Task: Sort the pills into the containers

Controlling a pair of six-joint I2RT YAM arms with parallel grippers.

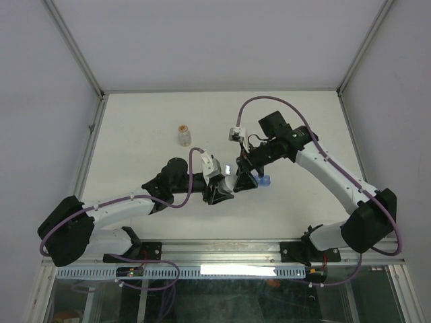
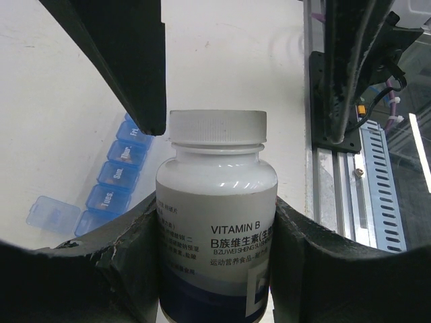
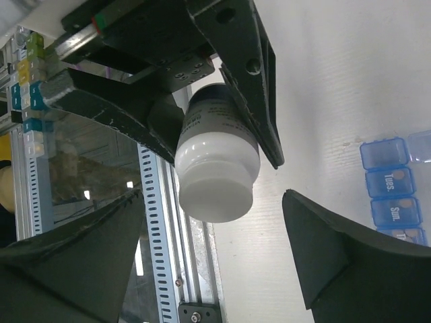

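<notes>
— What's on the table [image 1: 135, 128]?
— I see the blue containers [image 1: 264, 180] lying flat just right of centre in the top view, one end lid flipped open. A small clear vial [image 1: 184, 134] stands upright upper left of centre, well apart.

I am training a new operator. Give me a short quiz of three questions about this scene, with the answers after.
1. True or false: the cap of the white bottle is already off.
2. Which gripper holds the white bottle? A. the left gripper B. the right gripper C. neither
3. Fill in: the right gripper, close to the cap, is ____ (open or shut).

Key: 1 false, the cap is on. 2 A. 3 open.
</notes>
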